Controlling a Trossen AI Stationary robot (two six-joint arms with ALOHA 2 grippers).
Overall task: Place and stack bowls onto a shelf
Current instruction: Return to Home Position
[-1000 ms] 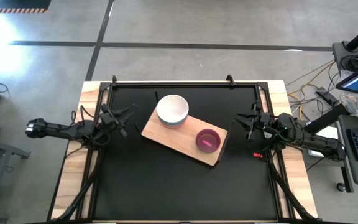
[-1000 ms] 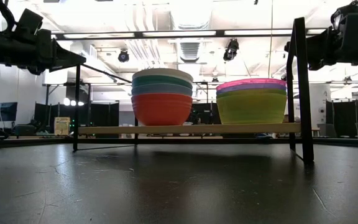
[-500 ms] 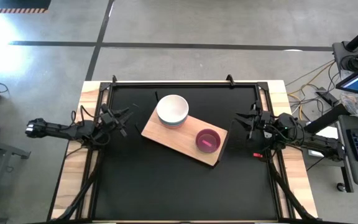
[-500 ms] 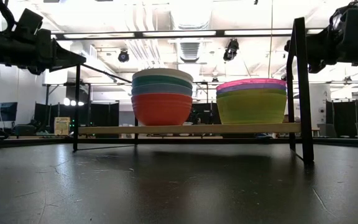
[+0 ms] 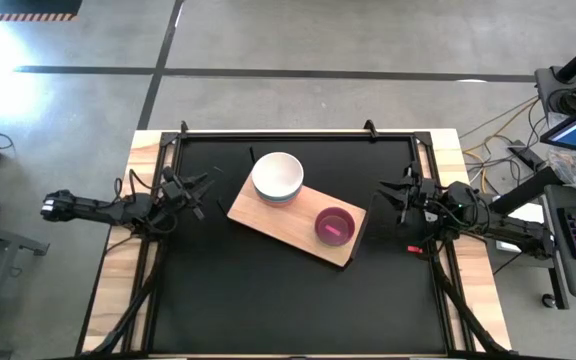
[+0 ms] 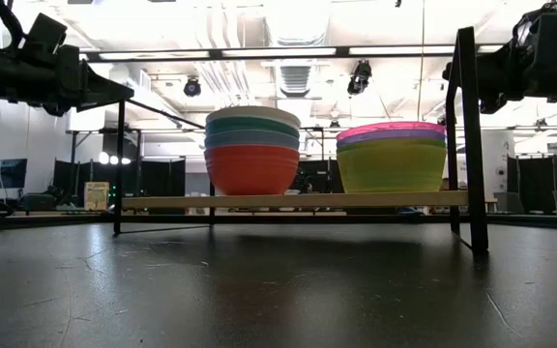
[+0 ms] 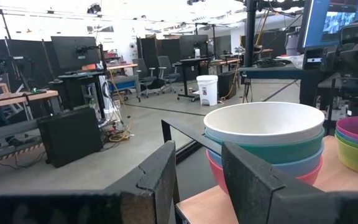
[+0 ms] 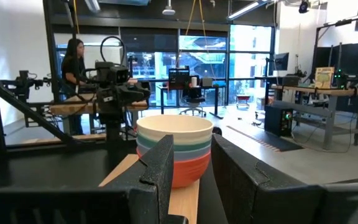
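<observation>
A light-wood shelf (image 5: 293, 228) lies slantwise mid-table. It carries two stacks of bowls. The large stack (image 5: 277, 177) has white on top, with teal, grey-blue and red below it in the low view (image 6: 252, 153). The small stack (image 5: 336, 226) is topped by magenta, over blue, green and yellow-green (image 6: 392, 155). My left gripper (image 5: 201, 192) hovers open at the table's left edge, apart from the shelf. My right gripper (image 5: 392, 197) hovers open at the right edge. Each wrist view looks past open fingers at the large stack (image 7: 265, 140) (image 8: 174, 148).
Black frame posts (image 6: 466, 135) stand at the table's sides, close to both arms. The black tabletop (image 5: 268, 300) stretches toward the near edge in front of the shelf. A person (image 8: 73, 57) stands in the room beyond the table.
</observation>
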